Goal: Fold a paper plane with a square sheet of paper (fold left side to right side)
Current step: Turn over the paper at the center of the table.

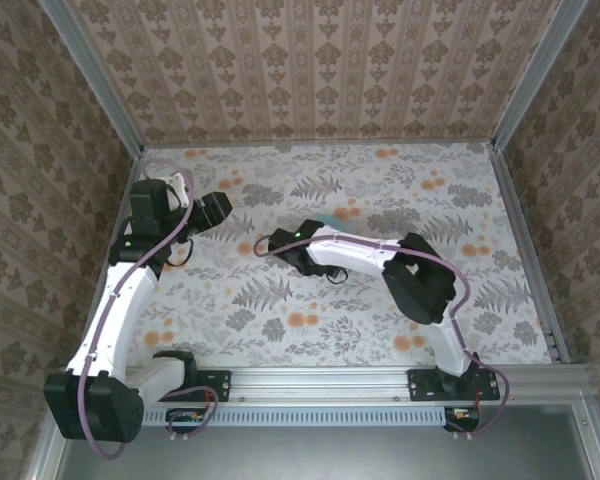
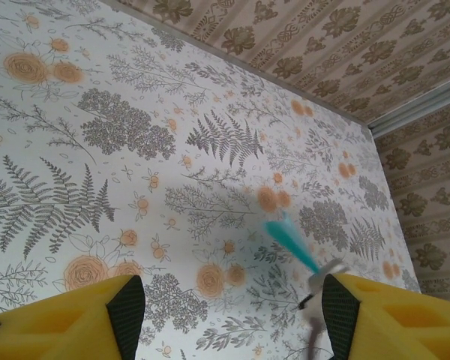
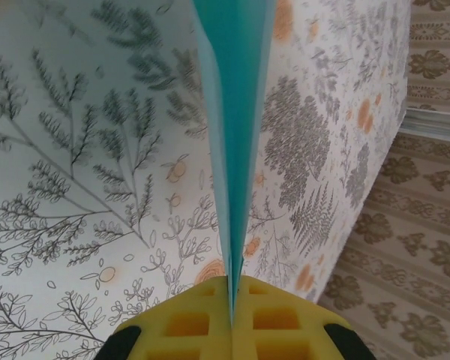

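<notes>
The light-blue paper is folded into a slim pointed paper plane (image 3: pixel 232 112) with a centre crease. My right gripper (image 3: pixel 231 289) is shut on its narrow end, so the folded layers stand on edge between the yellow pads and run away over the floral table. From above, the right gripper (image 1: pixel 310 232) sits near the table's middle, with a sliver of the cyan plane (image 1: pixel 322 220) showing beyond it. The left wrist view shows the plane (image 2: pixel 292 244) slightly blurred and held above the table. My left gripper (image 2: pixel 232 315) is open with nothing between its fingers, and stands at the left (image 1: pixel 220 207), apart from the plane.
The tabletop (image 1: pixel 360 320) carries a floral print of ferns and orange flowers. Patterned walls with metal corner posts (image 1: pixel 525 85) close it in at the back and sides. A metal rail (image 1: pixel 380 380) runs along the near edge, where both arm bases sit.
</notes>
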Motion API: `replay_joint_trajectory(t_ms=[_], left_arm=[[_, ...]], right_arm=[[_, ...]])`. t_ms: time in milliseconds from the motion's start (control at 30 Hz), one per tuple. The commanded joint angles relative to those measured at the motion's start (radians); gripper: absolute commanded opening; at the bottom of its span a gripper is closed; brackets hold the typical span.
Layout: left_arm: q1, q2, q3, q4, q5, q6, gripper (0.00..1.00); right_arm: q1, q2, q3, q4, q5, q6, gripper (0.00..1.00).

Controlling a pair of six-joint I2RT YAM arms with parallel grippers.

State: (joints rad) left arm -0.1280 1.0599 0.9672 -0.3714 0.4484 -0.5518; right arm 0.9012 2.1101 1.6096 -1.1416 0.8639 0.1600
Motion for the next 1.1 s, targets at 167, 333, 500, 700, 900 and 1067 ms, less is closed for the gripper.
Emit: replay_joint_trajectory(t_ms=[167, 333, 500, 700, 900, 1067], left_arm=[[0.013, 0.009, -0.037, 0.010, 0.034, 0.008, 0.67], [0.013, 0.036, -0.052, 0.019, 0.082, -0.005, 0.67], [0.010, 0.084, -0.079, 0.045, 0.159, -0.020, 0.68], [-0.027, 0.152, -0.111, 0.088, 0.236, -0.039, 0.69], [-0.107, 0.249, -0.146, 0.195, 0.267, -0.097, 0.69], [-0.222, 0.360, -0.146, 0.301, 0.260, -0.150, 0.69]], right_arm=[[0.046, 0.125, 0.061, -0.110, -0.091, 0.009, 0.08], [0.050, 0.121, 0.064, -0.110, -0.263, 0.011, 0.21], [0.051, 0.067, 0.065, -0.103, -0.428, 0.026, 0.38], [0.045, -0.045, 0.031, -0.075, -0.524, 0.059, 0.55], [0.007, -0.240, -0.122, 0.070, -0.625, 0.100, 0.66], [-0.086, -0.445, -0.335, 0.323, -0.735, 0.160, 0.70]])
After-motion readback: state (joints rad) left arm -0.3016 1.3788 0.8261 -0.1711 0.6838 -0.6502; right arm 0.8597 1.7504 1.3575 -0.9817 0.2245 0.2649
